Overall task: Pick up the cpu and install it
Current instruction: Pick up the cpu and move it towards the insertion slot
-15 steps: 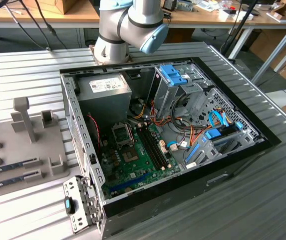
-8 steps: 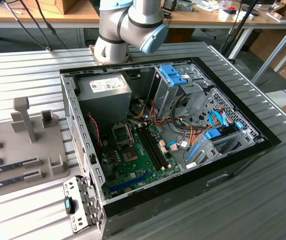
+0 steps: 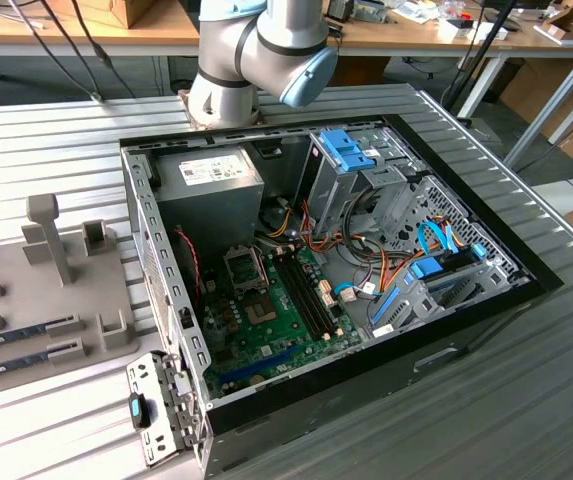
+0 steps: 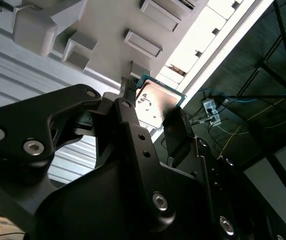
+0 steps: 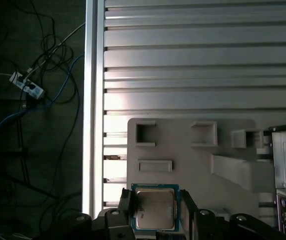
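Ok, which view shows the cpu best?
The first wrist view: the cpu faces it flat, its metal top clear, gripped in the end effector. The second wrist view shows it tilted, one corner behind a finger. The exterior view shows the arm and open case.

A silvery metal top with a soft sheen is seen on the cpu [image 5: 154, 210], rimmed in teal board. The tool [image 4: 152, 107] is finished in matt black and studded with bright metal screws. The table [image 5: 197, 60] is made of ribbed bare metal. The holder tray [image 5: 192, 155] upon it is moulded in matt grey plastic.
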Available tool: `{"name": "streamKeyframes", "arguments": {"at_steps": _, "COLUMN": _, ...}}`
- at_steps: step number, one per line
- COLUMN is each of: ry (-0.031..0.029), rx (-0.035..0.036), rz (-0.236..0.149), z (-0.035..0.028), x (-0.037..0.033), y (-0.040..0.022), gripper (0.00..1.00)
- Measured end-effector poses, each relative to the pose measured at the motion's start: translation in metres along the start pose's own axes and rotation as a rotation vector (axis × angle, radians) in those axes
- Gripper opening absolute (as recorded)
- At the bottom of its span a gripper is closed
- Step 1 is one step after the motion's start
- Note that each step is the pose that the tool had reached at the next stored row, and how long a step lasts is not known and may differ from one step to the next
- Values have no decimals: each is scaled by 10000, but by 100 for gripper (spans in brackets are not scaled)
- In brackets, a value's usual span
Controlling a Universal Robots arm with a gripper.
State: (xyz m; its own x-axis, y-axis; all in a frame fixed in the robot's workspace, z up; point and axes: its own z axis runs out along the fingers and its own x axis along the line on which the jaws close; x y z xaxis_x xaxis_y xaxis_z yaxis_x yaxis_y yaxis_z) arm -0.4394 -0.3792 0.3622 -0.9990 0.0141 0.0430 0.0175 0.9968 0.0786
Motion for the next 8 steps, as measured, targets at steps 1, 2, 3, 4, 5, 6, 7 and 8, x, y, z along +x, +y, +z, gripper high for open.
{"name": "streamKeyframes", "arguments": {"at_steps": 1, "ry": 0, "rx": -6, "rz": 0, "z": -9, "x": 1, "y": 1, "gripper": 47}}
{"name": "streamKeyframes", "arguments": {"at_steps": 2, "ry": 1, "rx": -15, "rz": -1, "z": -24, "x": 1, "y": 2, "gripper": 47}}
{"name": "streamKeyframes", "arguments": {"at_steps": 3, "ry": 0, "rx": -31, "rz": -1, "z": -48, "x": 2, "y": 4, "gripper": 47}}
{"name": "streamKeyframes", "arguments": {"at_steps": 4, "ry": 1, "rx": -39, "rz": -2, "z": -60, "x": 3, "y": 5, "gripper": 47}}
{"name": "streamKeyframes", "arguments": {"at_steps": 5, "ry": 1, "rx": -45, "rz": -2, "z": -68, "x": 3, "y": 5, "gripper": 47}}
{"name": "streamKeyframes", "arguments": {"at_steps": 6, "ry": 1, "rx": -55, "rz": -2, "z": -85, "x": 4, "y": 7, "gripper": 47}}
{"name": "streamKeyframes", "arguments": {"at_steps": 7, "ry": 1, "rx": -62, "rz": -3, "z": -96, "x": 4, "y": 8, "gripper": 47}}
{"name": "streamKeyframes", "arguments": {"at_steps": 8, "ry": 2, "rx": -67, "rz": -3, "z": -105, "x": 5, "y": 8, "gripper": 47}}
